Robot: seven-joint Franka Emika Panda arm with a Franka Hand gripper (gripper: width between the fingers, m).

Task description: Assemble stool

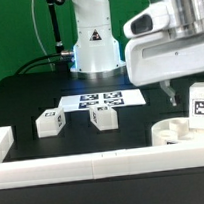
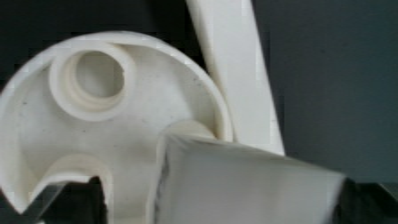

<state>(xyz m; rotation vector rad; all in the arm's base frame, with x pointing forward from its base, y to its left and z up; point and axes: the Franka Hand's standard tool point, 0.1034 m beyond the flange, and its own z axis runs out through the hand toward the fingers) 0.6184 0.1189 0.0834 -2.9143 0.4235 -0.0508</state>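
The round white stool seat [image 1: 171, 132] lies at the exterior view's right, against the front rail. My gripper [image 1: 190, 98] hangs over it, open and empty, by a white blocky leg [image 1: 200, 106] with a black-and-white tag, standing upright in the seat's far right part. In the wrist view this leg [image 2: 249, 180] fills the space between my gripper's [image 2: 217, 202] dark fingers, with the seat [image 2: 71, 130] and one of its round holes [image 2: 89, 72] just beyond. Two more tagged legs [image 1: 49, 123] [image 1: 103, 116] lie on the black table at centre left.
The marker board [image 1: 102, 99] lies flat behind the two loose legs. White border rails run along the front [image 1: 85, 165] and the left [image 1: 2, 145]; a rail also shows in the wrist view [image 2: 231, 60]. The robot base [image 1: 93, 46] stands at the back.
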